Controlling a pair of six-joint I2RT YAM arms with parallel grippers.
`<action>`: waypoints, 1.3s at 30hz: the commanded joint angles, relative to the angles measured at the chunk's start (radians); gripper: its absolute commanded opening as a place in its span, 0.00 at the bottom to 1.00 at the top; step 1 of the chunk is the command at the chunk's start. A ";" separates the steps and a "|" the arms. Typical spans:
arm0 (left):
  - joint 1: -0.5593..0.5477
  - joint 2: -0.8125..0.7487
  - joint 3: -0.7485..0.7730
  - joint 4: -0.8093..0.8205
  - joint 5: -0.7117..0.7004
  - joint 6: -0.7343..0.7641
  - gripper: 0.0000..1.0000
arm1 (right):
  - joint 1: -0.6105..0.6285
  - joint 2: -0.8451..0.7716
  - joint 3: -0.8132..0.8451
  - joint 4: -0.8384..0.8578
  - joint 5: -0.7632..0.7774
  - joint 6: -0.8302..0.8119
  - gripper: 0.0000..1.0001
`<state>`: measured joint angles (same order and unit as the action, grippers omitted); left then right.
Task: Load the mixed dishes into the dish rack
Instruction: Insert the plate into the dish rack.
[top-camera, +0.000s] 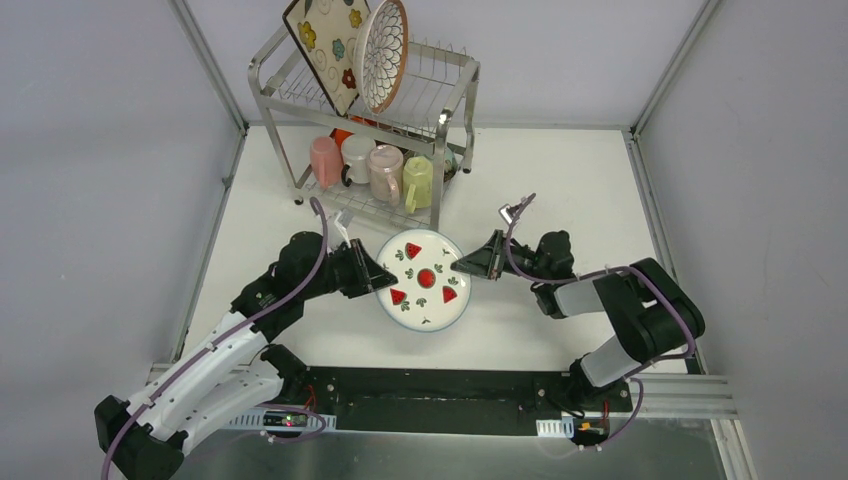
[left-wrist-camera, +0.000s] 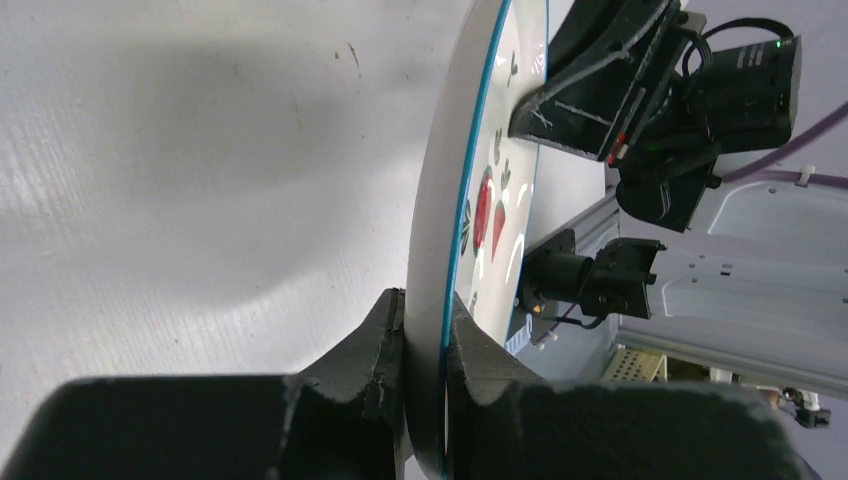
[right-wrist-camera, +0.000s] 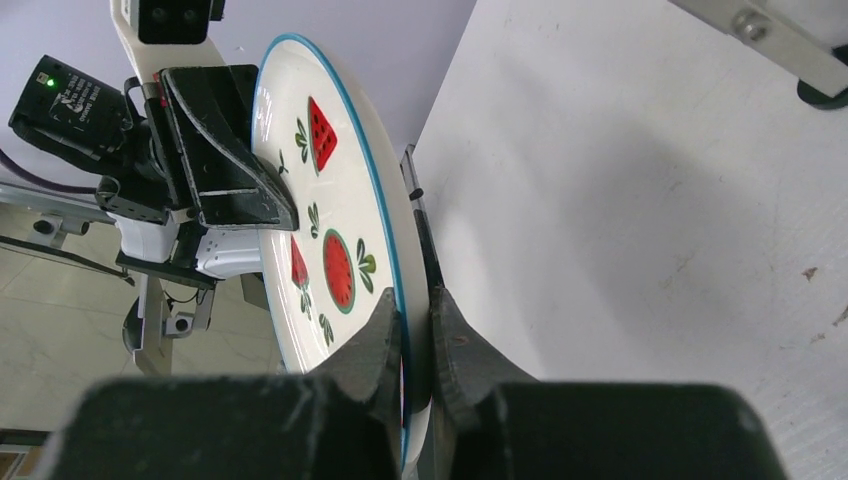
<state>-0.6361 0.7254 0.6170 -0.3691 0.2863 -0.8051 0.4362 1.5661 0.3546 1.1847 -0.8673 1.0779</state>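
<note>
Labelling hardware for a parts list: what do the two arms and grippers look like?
The left arm and right arm: white link shells, black joints, purple cables alongside. The left gripper and right gripper: matte black, wedge-shaped fingers.

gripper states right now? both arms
Left gripper: shut on the white red-marked plate, at its rim.
Right gripper: shut on the same plate, opposite rim.
</note>
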 joint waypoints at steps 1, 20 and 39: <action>-0.011 -0.040 0.068 0.012 -0.008 -0.026 0.01 | -0.008 -0.058 0.005 0.094 0.010 0.043 0.00; -0.011 -0.047 0.229 -0.042 -0.077 0.091 0.00 | -0.008 -0.608 -0.005 -0.630 0.144 -0.173 0.99; -0.011 0.111 0.745 -0.111 -0.226 0.405 0.00 | -0.008 -0.941 -0.013 -1.094 0.265 -0.282 1.00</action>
<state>-0.6422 0.8345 1.2106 -0.6243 0.1146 -0.4908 0.4305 0.6128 0.3367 0.1040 -0.6121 0.8120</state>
